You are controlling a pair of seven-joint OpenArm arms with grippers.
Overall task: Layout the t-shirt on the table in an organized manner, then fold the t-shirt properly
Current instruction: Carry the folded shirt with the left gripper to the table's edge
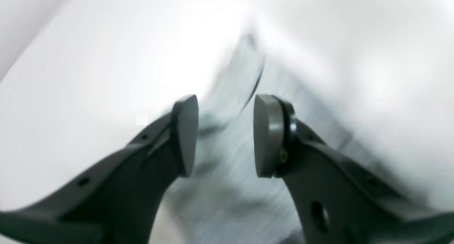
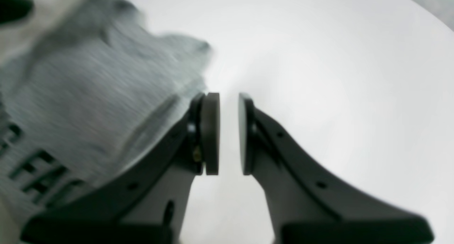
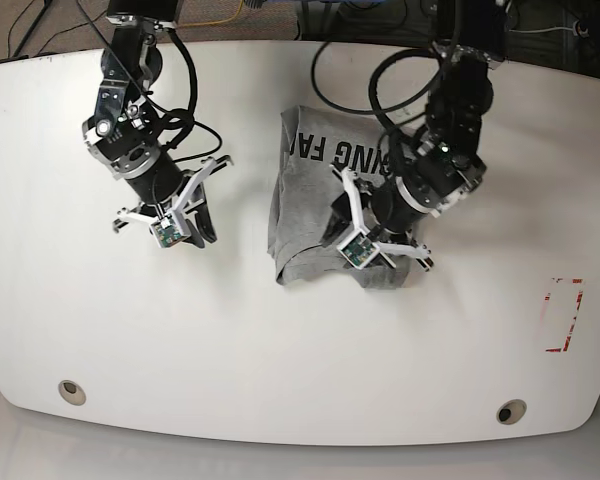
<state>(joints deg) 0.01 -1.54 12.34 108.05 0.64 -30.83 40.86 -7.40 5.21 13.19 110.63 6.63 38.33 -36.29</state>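
The left gripper (image 3: 380,238) is held half open and empty well above the folded t-shirt (image 3: 315,215); the right gripper (image 2: 228,134) is nearly shut, holding nothing, over bare table (image 3: 280,340) beside the shirt. Soft, light, limp cloth is expected, best pinched at a hem or sleeve edge. Nothing is seen in the way.

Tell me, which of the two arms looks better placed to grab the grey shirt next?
The left. Its left gripper hangs over the t-shirt with jaws apart, fabric showing between them. The right gripper is over bare table, beside the shirt, jaws nearly closed on nothing.
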